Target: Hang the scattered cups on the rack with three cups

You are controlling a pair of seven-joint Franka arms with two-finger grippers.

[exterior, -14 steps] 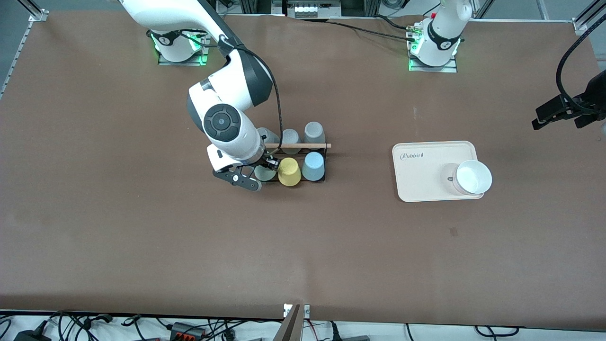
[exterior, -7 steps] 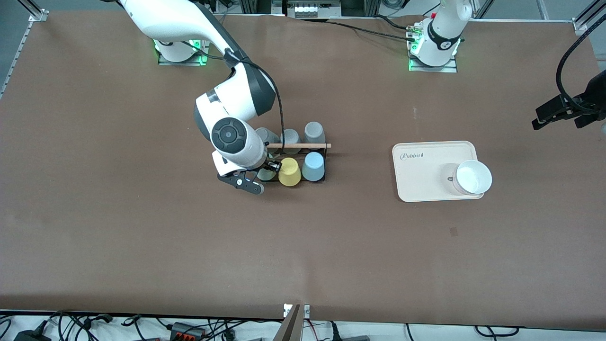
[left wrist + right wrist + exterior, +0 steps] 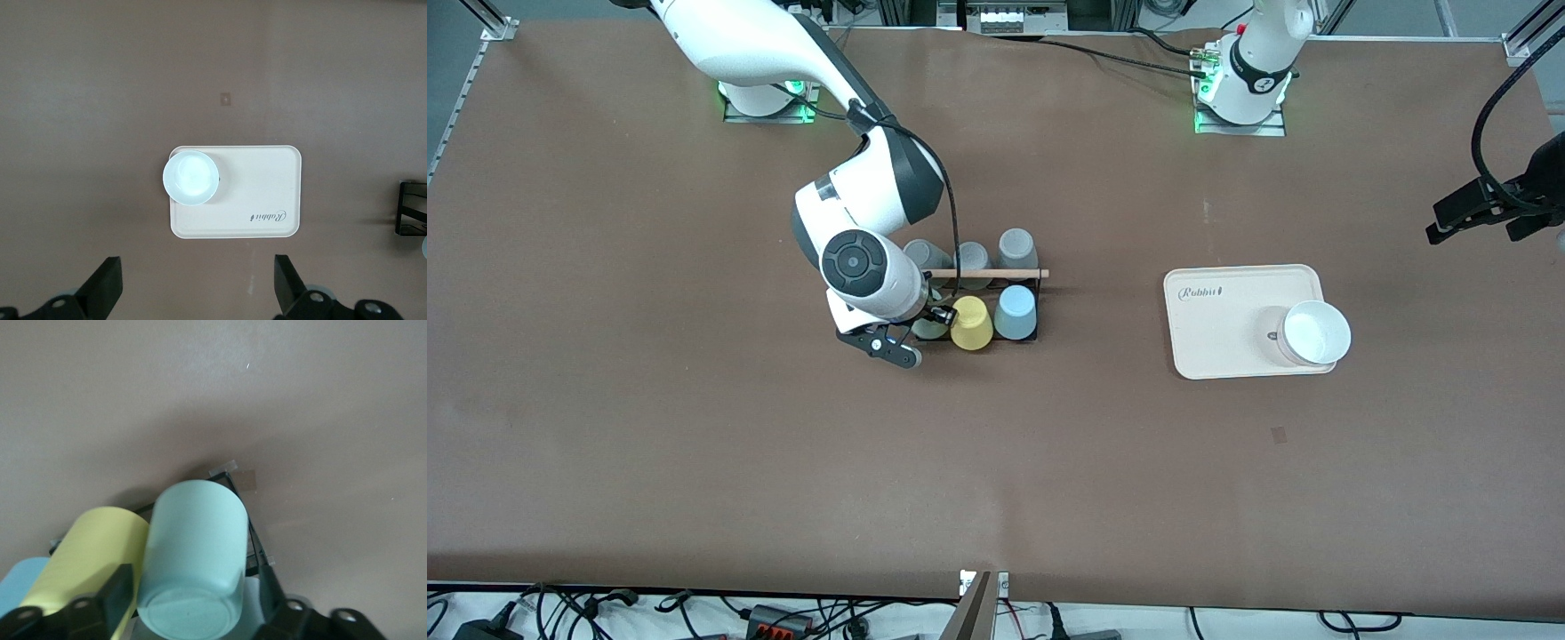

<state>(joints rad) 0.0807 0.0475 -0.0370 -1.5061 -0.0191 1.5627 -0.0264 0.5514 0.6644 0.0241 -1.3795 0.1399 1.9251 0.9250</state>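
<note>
The black wire rack with a wooden dowel holds a mint-green cup, a yellow cup and a light blue cup, all upside down in its nearer row. My right gripper is open around the mint-green cup. In the right wrist view its fingers flank the mint-green cup with small gaps on both sides, beside the yellow cup and the blue cup. My left gripper waits high up, open and empty.
Three grey cups sit in the rack's farther row. A cream tray with a white bowl lies toward the left arm's end of the table, and the tray also shows in the left wrist view.
My right arm's wrist has moved down a little, and still covers part of the mint-green cup. The cups and the left arm have not moved.
</note>
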